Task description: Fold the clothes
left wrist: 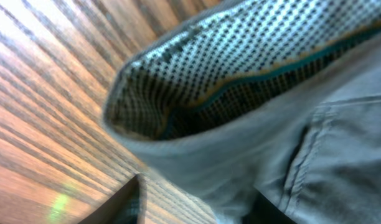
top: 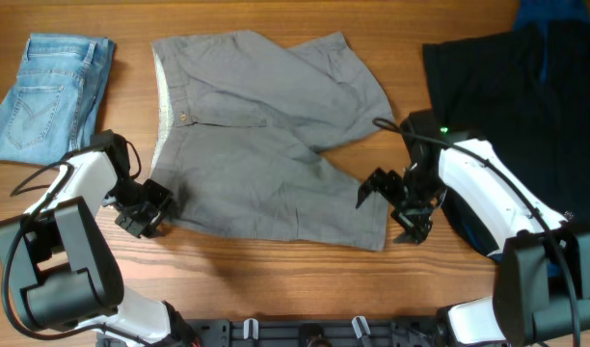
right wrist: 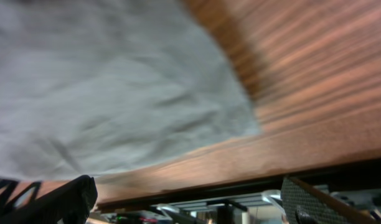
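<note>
Grey trousers (top: 256, 125) lie spread flat in the middle of the table, waistband to the left. My left gripper (top: 150, 205) sits at their lower left corner. In the left wrist view the dotted waistband lining (left wrist: 240, 74) and grey cloth (left wrist: 340, 143) fill the right of the frame. One finger (left wrist: 125, 202) rests on bare wood, the other is dark under the cloth edge, and the jaws stand apart. My right gripper (top: 391, 207) is wide open at the lower right hem, and the right wrist view shows grey cloth (right wrist: 103, 81) ahead of it with nothing between the fingers.
Folded light-blue jeans (top: 49, 92) lie at the far left. A large black garment (top: 497, 77) covers the right side, with a dark-blue one (top: 555, 14) at the back right corner. The table's front edge (right wrist: 253, 168) runs some way below the right gripper.
</note>
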